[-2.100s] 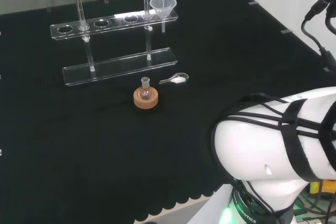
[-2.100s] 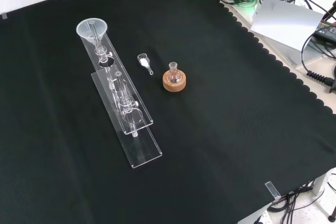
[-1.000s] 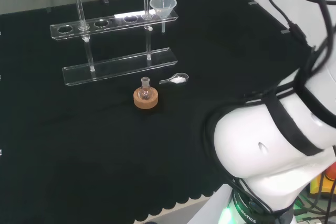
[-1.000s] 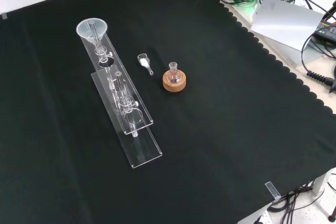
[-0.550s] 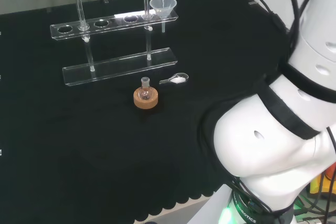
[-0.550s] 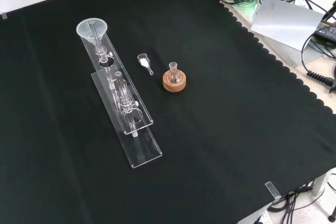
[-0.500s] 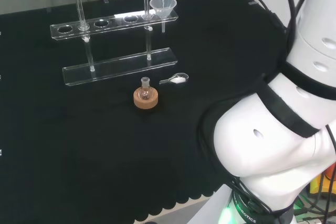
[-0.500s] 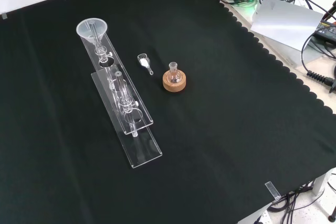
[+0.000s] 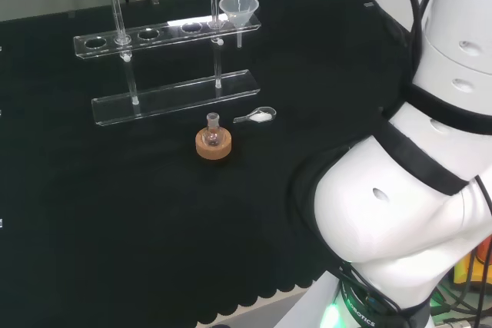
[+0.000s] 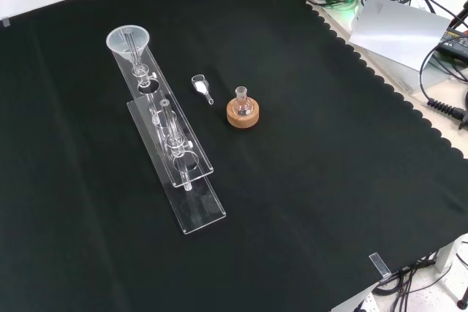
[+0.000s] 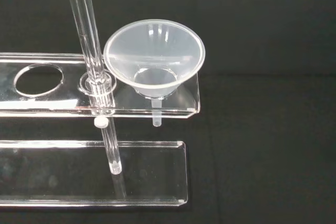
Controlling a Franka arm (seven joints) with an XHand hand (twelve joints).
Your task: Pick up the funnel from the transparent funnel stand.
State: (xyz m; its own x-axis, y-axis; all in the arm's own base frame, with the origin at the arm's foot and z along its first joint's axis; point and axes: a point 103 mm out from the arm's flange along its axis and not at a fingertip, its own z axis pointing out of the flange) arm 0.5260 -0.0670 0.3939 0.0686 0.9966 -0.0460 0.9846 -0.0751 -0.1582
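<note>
Whether the hand is released or clenched cannot be told. The funnel (image 11: 154, 59) sits upright in the end hole of the transparent funnel stand (image 11: 63, 106), at its right end in the head view. Nearer stands a small flask (image 9: 213, 133) on its cork ring (image 9: 213, 146), a scoop (image 9: 257, 117) just right.

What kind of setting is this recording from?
Most likely a robotics lab set up as a chemistry bench: a funnel sits in a clear stand, a small flask rests on a cork ring, and cables and gear lie beyond the black cloth.
</note>
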